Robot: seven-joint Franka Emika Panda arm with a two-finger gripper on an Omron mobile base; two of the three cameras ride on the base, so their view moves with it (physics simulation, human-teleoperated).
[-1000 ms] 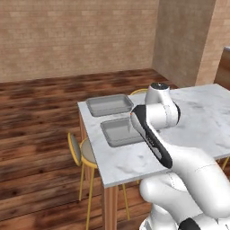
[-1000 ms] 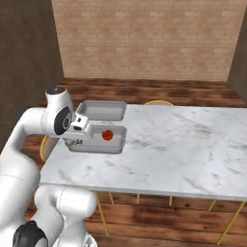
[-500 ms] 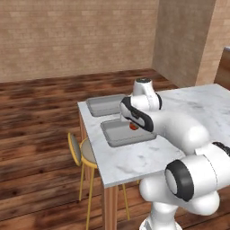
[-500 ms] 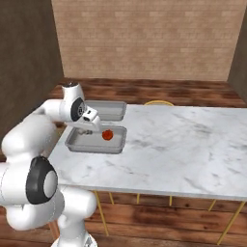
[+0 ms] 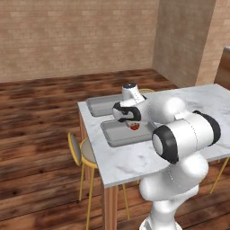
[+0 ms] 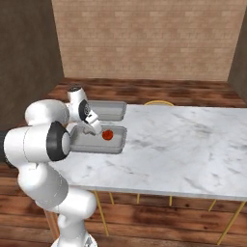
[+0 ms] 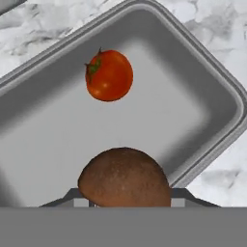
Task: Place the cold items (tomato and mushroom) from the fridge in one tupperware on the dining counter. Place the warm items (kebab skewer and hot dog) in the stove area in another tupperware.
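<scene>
- Right now your gripper [image 7: 124, 205] is clamping the mushroom [image 7: 124, 177] just above the near tupperware [image 7: 202, 77].
- Keep lowering over bare tray floor, clear of the tomato [image 7: 109, 75] lying inside.
- Release low, so it isn't rolling onto the dining counter [image 6: 193, 149].

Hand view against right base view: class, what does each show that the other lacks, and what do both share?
Hand view alone: the brown mushroom held between the gripper's finger tips, over the near tupperware. Right base view alone: most of the second tupperware beyond it, much of the dining counter, a yellow stool, the brick wall. Both: the tomato lying in the near tupperware on the marble.
</scene>
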